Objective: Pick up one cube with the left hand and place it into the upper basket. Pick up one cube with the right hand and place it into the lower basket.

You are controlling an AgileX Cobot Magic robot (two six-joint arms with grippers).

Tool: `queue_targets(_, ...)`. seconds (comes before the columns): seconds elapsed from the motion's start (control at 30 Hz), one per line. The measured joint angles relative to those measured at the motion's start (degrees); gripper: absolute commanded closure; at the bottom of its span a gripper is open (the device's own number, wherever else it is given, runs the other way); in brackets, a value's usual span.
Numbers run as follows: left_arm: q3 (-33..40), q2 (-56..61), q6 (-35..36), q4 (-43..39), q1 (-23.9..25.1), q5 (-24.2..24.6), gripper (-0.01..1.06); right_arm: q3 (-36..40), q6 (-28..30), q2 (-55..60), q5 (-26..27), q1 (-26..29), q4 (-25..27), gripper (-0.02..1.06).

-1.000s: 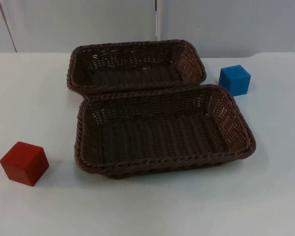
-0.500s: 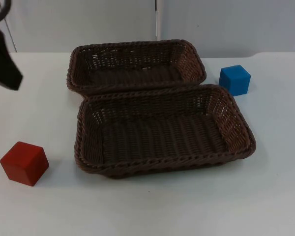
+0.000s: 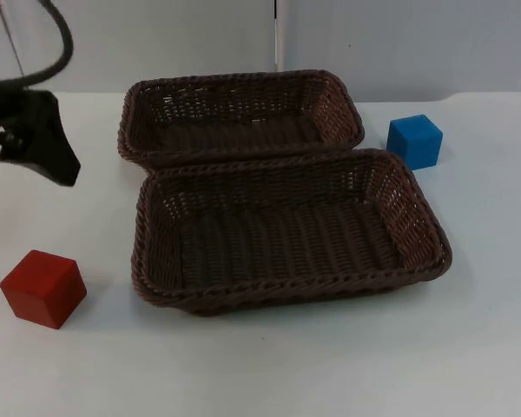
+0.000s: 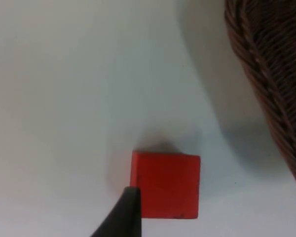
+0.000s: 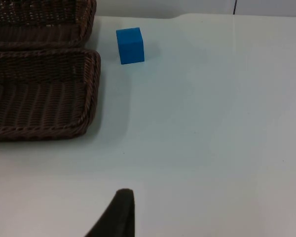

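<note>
Progress on the task, as we read it, is nil so far: both cubes sit on the table (image 3: pixel 269 373) and both baskets hold nothing. Nearest to us in the top view, the red cube (image 3: pixel 43 288) rests on the white surface just off the left end of the lower basket (image 3: pixel 161 261), apart from it. We see the same red cube in the left wrist view, with one black fingertip of the left gripper (image 3: pixel 48 156) overlapping its edge in the picture, and we judge that gripper to be above the cube rather than touching it. The lower basket fills the middle of the table, and its far rim lies against the near rim of the upper basket (image 3: pixel 135 130). The left gripper hangs over the table to the left of the upper basket, beyond the red cube; we cannot tell how far its fingers are spread, and it carries nothing that we can see. The blue cube (image 3: pixel 414 141) stands to the right of the upper basket, near the far right corner of the lower one but not touching it. The right gripper (image 5: pixel 119 212) waits well short of the blue cube, and its opening we cannot tell either. Both picks and both placements remain.
</note>
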State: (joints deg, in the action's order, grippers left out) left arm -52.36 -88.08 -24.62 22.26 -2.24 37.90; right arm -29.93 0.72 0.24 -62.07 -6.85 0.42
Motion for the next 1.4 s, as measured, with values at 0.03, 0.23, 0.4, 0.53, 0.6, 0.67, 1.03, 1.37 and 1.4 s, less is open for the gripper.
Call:
queue_targets(0.03,0.0,-1.1,0.0,-0.1,0.0,-0.2,0.0,0.0,0.0,0.0,0.0,0.0,0.0,-0.01)
queue_targets(0.23,0.0,-6.5,0.0,-0.2,0.0,-2.2,0.0,0.0,0.0,0.0,0.0,0.0,0.0,-0.01)
queue_targets(0.4,0.0,-10.3,-0.5,-0.2,0.0,-4.9,0.0,0.0,0.0,0.0,0.0,0.0,0.0,-0.01)
queue_targets(0.53,-0.1,-12.4,-2.5,-0.2,0.0,-6.5,0.0,0.0,0.0,0.0,0.0,0.0,0.0,-0.01)
queue_targets(0.6,-0.1,-13.1,-3.1,-0.2,0.0,-6.7,0.0,0.0,0.0,0.0,0.0,0.0,0.0,-0.01)
queue_targets(0.67,-0.1,-14.5,-4.4,-0.2,0.0,-7.9,0.0,0.0,0.0,0.0,0.0,0.0,0.0,-0.01)
queue_targets(1.03,-0.1,-18.2,-5.1,-0.2,0.0,-8.7,0.0,0.0,0.0,-0.2,0.0,0.1,0.0,-0.01)
queue_targets(1.37,-0.1,-24.6,-5.3,-0.6,0.0,-10.8,0.0,0.0,0.2,-0.2,0.0,0.1,0.0,-0.01)
queue_targets(1.4,-0.1,-25.1,-5.3,-0.6,0.0,-10.9,0.0,0.0,0.2,-0.2,0.0,0.1,0.0,-0.01)
